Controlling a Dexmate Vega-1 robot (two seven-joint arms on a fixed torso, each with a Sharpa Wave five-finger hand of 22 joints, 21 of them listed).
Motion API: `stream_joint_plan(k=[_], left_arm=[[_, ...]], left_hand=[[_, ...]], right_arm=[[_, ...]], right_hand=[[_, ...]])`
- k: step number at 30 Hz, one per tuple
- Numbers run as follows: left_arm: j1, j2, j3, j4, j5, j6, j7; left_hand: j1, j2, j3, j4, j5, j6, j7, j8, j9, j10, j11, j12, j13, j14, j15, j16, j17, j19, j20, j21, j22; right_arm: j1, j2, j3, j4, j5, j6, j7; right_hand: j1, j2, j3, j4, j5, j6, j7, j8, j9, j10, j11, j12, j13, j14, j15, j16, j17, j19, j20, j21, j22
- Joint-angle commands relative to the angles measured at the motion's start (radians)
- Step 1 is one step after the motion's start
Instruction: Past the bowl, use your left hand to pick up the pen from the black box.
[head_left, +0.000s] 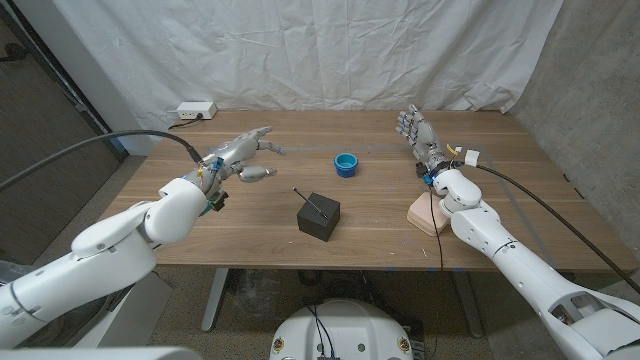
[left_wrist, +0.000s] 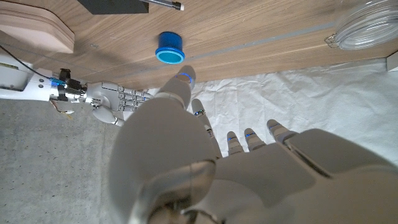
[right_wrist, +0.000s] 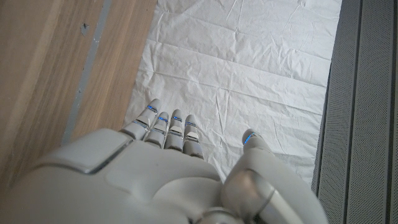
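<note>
Black box (head_left: 318, 216): near edge of tabletop (head_left: 250, 230), centre; pen (head_left: 312, 201) lying across its top. Blue bowl (head_left: 345, 163): beyond the box, apart from it. Left hand (head_left: 243, 152): raised over tabletop left of bowl, fingers spread, holding nothing. Right hand (head_left: 421, 138): upright at far right, fingers apart, empty.

A wooden table (head_left: 380, 225) is seen before a creased white sheet (head_left: 300, 50) hung as a backdrop. A grey textured wall (head_left: 590, 80) is shown beside the sheet, and a dark panel (head_left: 40, 130) on the opposite side. A white power strip (head_left: 195, 111) is placed at the table's far edge.
</note>
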Motion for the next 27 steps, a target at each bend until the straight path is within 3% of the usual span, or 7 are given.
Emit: stream_joint_plan(k=[1,9,27], left_arm=[[-0.093,0.049,0.101,-0.043,0.076,0.087,-0.065],[-0.134,0.095,0.165,-0.096,0.141,0.176,-0.105],[-0.161,0.169,0.198,-0.174,0.157,0.282,-0.163]], left_hand=[[0.012,0.001,-0.008,0.001,-0.001,0.0,-0.006,-0.004,0.004,-0.008,-0.005,0.004,0.003,-0.023,-0.006,0.001,0.0,-0.006,0.001,0.001,0.002],[0.015,0.0,-0.012,0.002,-0.003,-0.003,-0.008,-0.008,0.005,-0.009,-0.004,0.003,0.003,-0.024,-0.006,0.001,0.0,-0.006,0.002,0.001,0.002],[0.025,0.0,-0.024,0.006,-0.005,-0.008,-0.015,-0.016,0.006,-0.017,-0.009,0.001,0.003,-0.034,-0.01,-0.001,0.0,-0.009,-0.003,0.0,0.002]], right_arm=[[0.003,0.013,0.003,0.012,0.021,0.012,0.019],[0.014,0.023,0.004,0.03,0.034,0.033,0.047],[0.024,0.018,0.013,0.03,0.043,0.028,0.053]], right_hand=[[0.003,0.009,-0.001,-0.004,-0.003,0.007,0.0,0.003,-0.001,0.005,0.003,-0.004,0.005,0.007,0.008,-0.001,0.001,0.011,-0.003,-0.003,0.003],[0.003,0.009,-0.002,-0.005,-0.004,0.008,-0.002,0.003,-0.001,0.009,0.006,-0.003,0.005,0.008,0.006,-0.001,0.001,0.014,-0.003,-0.005,0.003],[0.006,0.009,-0.003,-0.009,-0.004,0.017,-0.004,0.006,-0.001,0.014,0.004,-0.002,0.005,0.013,0.004,0.0,0.001,0.022,-0.002,-0.01,0.004]])
